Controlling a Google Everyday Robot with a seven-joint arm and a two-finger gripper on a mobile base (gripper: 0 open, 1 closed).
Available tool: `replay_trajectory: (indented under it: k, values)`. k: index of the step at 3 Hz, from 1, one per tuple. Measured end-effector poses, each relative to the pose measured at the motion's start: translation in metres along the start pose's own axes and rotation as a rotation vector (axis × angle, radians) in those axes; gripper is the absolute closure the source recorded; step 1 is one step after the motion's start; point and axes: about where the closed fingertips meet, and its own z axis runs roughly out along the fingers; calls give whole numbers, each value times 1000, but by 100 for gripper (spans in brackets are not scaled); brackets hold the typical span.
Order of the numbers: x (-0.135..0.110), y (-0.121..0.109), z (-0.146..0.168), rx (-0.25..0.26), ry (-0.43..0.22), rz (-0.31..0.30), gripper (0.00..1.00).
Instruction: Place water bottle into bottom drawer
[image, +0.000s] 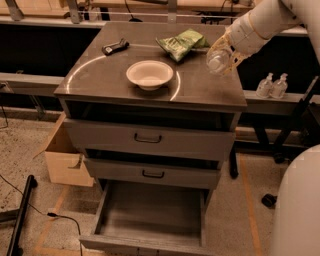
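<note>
My gripper (223, 53) is shut on the water bottle (218, 56), a small clear crinkly bottle, and holds it in the air above the right side of the grey cabinet's top (200, 85). The white arm reaches in from the upper right. The bottom drawer (150, 215) is pulled out at the foot of the cabinet, a wide shallow grey tray with a bare floor. It lies well below and to the left of the bottle.
On the cabinet top stand a white bowl (149, 74), a green snack bag (181, 42) and a small black tool (114, 47). Two upper drawers (148, 138) are shut. Two pump-top bottles (272, 86) stand on the right. A cardboard box (62, 157) sits on the left.
</note>
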Motion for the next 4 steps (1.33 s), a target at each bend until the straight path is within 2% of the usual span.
replay_trajectory:
  k: [1, 2, 3, 4]
  values:
    - [-41, -3, -32, 41, -70, -50, 100]
    - [-102, 10, -50, 69, -192, -75, 100]
    - [-154, 23, -60, 89, -285, -108, 100]
    - [-197, 41, -65, 76, -364, -157, 100]
